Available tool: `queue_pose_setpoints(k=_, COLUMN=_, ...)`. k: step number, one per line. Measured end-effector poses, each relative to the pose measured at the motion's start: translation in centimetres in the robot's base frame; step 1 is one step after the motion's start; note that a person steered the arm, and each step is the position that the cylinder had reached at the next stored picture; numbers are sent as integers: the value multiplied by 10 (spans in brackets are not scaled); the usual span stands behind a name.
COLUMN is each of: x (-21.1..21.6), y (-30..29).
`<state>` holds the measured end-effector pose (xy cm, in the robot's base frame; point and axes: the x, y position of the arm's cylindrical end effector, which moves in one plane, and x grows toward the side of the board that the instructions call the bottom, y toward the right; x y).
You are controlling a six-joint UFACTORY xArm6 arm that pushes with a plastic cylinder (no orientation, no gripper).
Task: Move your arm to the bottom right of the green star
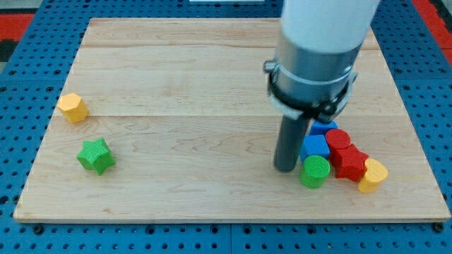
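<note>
The green star lies on the wooden board at the view's lower left. My tip rests on the board far to the star's right, just left of a cluster of blocks. It stands beside the green cylinder and the blue block.
A yellow hexagon block lies above and left of the star. The cluster at the lower right holds the green cylinder, two blue blocks, red blocks and a yellow heart-like block. The arm's white body covers the upper right.
</note>
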<state>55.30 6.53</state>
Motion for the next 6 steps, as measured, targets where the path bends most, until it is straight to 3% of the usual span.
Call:
queue_pose_setpoints(k=1, x=60, y=-68)
queue_pose_setpoints(k=3, x=60, y=-70)
queue_pose_setpoints(k=5, x=39, y=-148)
queue_pose_setpoints(k=6, x=31, y=-160)
